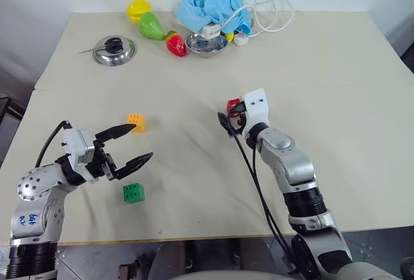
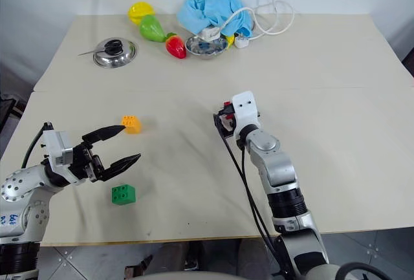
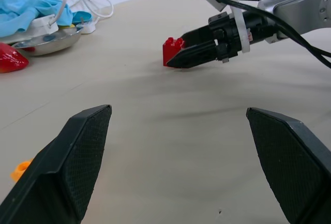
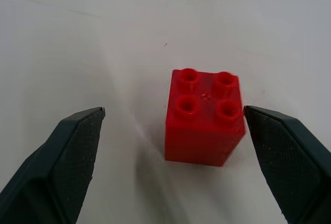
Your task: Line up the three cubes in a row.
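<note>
Red cube [image 4: 205, 116] sits upright on the desk [image 1: 336, 66], studs up, near the desk's middle; four studs in a square, no clear long axis, one flat side faces the right wrist camera. Orange cube [image 1: 136, 122] sits upright, studs up, toward the robot's left, well apart from the red one. Green cube [image 1: 134, 193] sits nearer the robot than the orange, studs up, also on the left side.

Right claw [image 4: 173, 125] is open wide with the red cube between its fingers; one finger looks just at the cube's side, the other stands clear, so no grip on it. Right arm reaches forward over the desk, claw roughly level and slightly nose-down, low over the surface.

Left claw [image 1: 132, 144] is open wide and holds nothing; it points forward and toward the robot's right, about level, above the desk between the orange and green cubes. Left forearm comes in from the left edge.

Back of the desk: pot lid [image 1: 114, 50], toy fruits [image 1: 155, 26], blue cloth [image 1: 210, 5], white cable [image 1: 272, 8].
</note>
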Tool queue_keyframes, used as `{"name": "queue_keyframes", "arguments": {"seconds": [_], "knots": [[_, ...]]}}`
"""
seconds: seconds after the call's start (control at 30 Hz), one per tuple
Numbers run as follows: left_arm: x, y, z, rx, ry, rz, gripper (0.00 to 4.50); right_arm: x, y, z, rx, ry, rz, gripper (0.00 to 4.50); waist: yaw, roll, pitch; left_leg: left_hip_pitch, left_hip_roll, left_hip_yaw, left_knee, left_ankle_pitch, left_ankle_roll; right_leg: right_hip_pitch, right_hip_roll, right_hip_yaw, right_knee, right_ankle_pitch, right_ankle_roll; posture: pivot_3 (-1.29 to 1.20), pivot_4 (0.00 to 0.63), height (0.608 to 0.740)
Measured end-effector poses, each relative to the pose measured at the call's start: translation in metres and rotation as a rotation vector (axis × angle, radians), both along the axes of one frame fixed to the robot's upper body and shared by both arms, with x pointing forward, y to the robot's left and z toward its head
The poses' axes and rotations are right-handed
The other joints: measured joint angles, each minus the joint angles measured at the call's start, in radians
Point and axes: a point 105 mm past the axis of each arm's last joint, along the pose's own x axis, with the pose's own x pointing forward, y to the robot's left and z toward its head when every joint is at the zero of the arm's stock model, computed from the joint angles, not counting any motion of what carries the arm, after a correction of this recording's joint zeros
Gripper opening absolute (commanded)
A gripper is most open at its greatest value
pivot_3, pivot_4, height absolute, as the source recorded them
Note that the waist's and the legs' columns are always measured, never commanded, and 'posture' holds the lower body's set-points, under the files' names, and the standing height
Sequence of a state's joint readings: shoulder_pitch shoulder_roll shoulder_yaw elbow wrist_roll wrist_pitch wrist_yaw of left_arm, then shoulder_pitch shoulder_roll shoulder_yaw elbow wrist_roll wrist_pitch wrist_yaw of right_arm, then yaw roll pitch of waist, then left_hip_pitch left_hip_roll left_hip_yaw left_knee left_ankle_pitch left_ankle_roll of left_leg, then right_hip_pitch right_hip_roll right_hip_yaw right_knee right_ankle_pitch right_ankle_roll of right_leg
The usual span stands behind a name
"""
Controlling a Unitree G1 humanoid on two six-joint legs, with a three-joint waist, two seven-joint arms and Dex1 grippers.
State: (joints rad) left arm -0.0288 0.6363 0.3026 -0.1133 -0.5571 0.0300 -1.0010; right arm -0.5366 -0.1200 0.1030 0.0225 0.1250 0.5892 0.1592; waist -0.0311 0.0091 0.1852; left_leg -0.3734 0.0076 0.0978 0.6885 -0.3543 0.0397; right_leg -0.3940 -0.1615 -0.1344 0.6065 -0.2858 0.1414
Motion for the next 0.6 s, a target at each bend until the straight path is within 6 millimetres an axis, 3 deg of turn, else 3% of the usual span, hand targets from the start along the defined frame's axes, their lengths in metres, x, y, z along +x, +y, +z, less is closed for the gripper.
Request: {"name": "queue_keyframes", "arguments": {"seconds": [0.23,0.33,0.4,0.5,0.6], "knots": [[0.0,-0.001,0.0,-0.003,-0.008,0.002,4.5,0.002,-0.017,0.0,0.0,-0.008,-0.081,1.57,0.0,0.0,0.0,0.0,0.0,0.0,-0.001,0.0,0.0,0.0,0.0,0.0,0.0,0.0,0.0,0.0,0.15,0.74],[0.0,-0.004,-0.003,-0.008,-0.002,-0.009,4.5,-0.002,-0.021,0.001,0.006,-0.014,-0.069,1.46,0.0,0.0,0.0,0.0,0.0,0.001,-0.001,0.0,0.0,0.0,0.0,0.001,0.0,0.0,0.0,0.0,0.15,0.74],[0.0,-0.009,-0.005,-0.014,0.006,-0.026,4.5,-0.011,-0.02,0.002,0.027,-0.013,0.03,1.46,0.002,0.0,0.0,0.0,0.0,0.001,-0.001,0.0,0.0,0.0,0.0,0.0,-0.001,0.0,0.0,0.0,0.15,0.74],[0.0,-0.013,-0.007,-0.015,0.015,-0.053,4.5,-0.04,-0.023,0.008,0.014,-0.018,0.3,1.46,0.006,0.0,0.0,0.0,-0.001,0.0,-0.001,-0.001,0.002,0.0,-0.001,0.0,-0.002,0.0,0.0,0.0,0.15,0.74],[0.0,-0.015,-0.006,-0.009,0.012,-0.078,4.5,-0.07,-0.043,0.006,-0.068,-0.024,0.557,1.46,0.007,0.0,0.0,0.0,-0.003,0.0,-0.001,-0.002,0.003,0.002,-0.001,0.0,-0.004,0.001,0.001,0.0,0.15,0.74]]}}
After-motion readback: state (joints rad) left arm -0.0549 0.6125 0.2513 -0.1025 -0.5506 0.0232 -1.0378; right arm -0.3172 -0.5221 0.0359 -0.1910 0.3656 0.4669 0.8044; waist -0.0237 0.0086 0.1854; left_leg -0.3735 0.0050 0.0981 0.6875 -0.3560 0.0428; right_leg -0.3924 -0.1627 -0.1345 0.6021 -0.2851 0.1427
